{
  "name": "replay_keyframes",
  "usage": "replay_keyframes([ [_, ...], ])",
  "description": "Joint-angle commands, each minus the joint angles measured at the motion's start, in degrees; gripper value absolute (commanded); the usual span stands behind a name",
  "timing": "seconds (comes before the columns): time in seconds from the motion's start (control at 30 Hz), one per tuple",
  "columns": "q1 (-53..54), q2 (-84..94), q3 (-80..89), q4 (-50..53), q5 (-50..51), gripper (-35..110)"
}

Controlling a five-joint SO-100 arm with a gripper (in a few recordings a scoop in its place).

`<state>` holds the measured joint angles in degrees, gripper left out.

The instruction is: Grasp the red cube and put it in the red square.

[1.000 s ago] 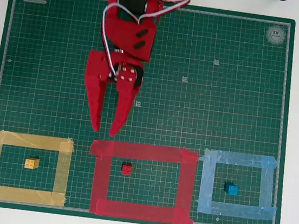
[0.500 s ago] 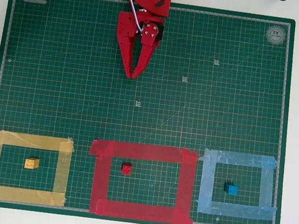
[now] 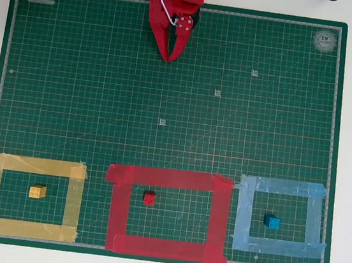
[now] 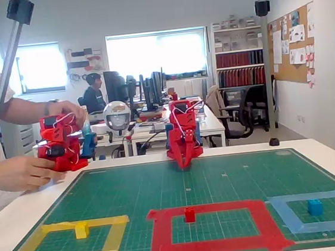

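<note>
Pincer (image 3: 170, 55) sits folded back at the far edge of the green cutting mat (image 3: 71, 93), its two red fingers drawn together to a point with nothing between them, well apart from every block. Red cube (image 3: 148, 198) rests inside the red square (image 3: 217, 213), left of centre in the overhead view and clear of the tape on all sides. By that placement the task looks done. As a small studded plastic block, it is likely light, rigid and somewhat slick; a grip across two flat opposite sides, low on the body, should suit it. Yellow cube (image 3: 37, 191) and blue cube (image 3: 273, 222) lie in their own outlines.
</note>
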<state>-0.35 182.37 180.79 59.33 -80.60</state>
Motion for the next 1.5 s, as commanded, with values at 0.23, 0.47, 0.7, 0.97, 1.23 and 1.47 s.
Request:
replay_keyframes([
  [0.23, -0.4, 9.6, 0.3, 16.3, -0.5, 0],
  [0.47, -0.1, 9.6, 0.3, 16.3, -0.5, 0],
  [0.7, 0.1, 9.6, 0.3, 16.3, -0.3, 0],
  [0.97, 3.0, 9.6, 0.3, 16.3, -0.2, 0],
  [1.23, 2.9, 9.6, 0.3, 16.3, -0.2, 0],
  [1.47, 2.9, 9.6, 0.3, 16.3, -0.2, 0],
])
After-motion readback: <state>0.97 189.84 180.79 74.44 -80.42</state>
